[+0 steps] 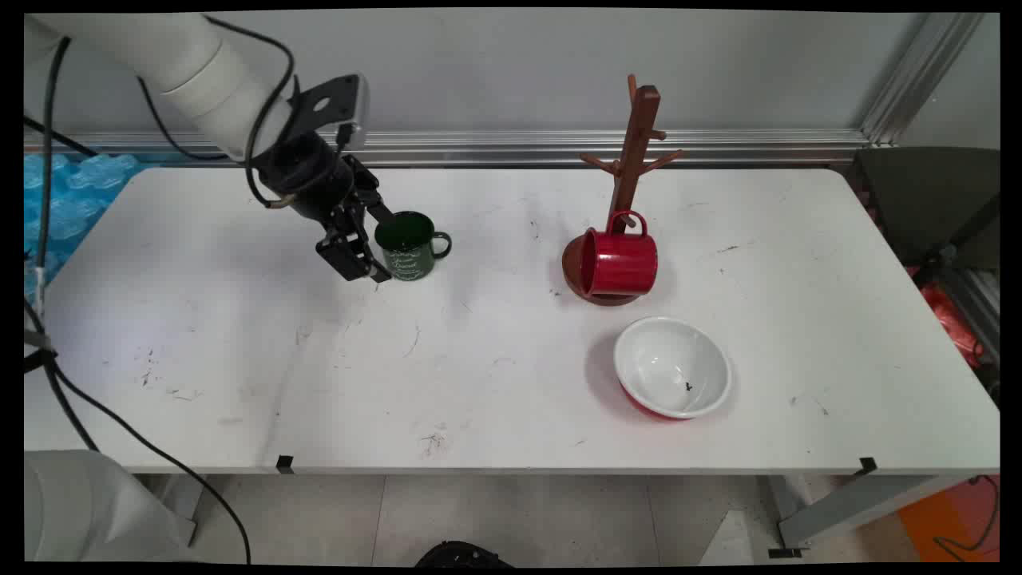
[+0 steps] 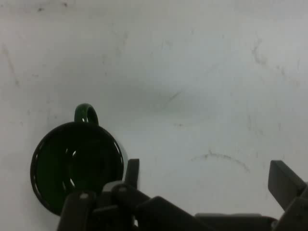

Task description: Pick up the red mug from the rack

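A dark green mug (image 1: 409, 244) with white lettering stands upright on the white table (image 1: 239, 359), left of centre, its handle to the right. My gripper (image 1: 375, 247) hangs higher than the mug, just left of it, open, with nothing between its fingers. In the hand view the green mug (image 2: 77, 166) lies at the lower left, outside the left finger (image 2: 131, 172); only bare table shows between that finger and the right one (image 2: 284, 180). I cannot tell whether the left finger touches the mug's wall.
A brown wooden mug tree (image 1: 635, 152) stands right of centre, with a red mug (image 1: 619, 263) hanging by its handle from a low peg. A bowl (image 1: 672, 366), white inside and red outside, sits in front of it. Blue bubble wrap (image 1: 72, 192) lies off the table's left end.
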`<state>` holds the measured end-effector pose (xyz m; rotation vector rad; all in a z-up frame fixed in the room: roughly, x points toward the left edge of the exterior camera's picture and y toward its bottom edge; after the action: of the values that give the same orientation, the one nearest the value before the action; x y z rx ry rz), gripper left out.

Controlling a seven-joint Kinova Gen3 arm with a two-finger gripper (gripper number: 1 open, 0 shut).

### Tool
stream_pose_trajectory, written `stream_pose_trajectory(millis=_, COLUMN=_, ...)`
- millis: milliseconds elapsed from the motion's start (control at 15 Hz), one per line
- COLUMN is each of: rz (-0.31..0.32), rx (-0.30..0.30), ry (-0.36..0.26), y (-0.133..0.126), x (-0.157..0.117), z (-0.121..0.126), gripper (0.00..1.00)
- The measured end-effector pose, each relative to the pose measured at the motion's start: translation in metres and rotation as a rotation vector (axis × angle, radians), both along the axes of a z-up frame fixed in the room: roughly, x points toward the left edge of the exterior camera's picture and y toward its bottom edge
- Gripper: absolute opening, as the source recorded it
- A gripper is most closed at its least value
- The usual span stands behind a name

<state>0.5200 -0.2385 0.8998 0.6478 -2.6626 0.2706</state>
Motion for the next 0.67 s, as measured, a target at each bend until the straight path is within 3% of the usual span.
stream_pose_trajectory(millis=667, rz=0.106, rx=-0.024, ry=0.186, y=-0.001, x=0.013, z=-0.025, gripper=1.0)
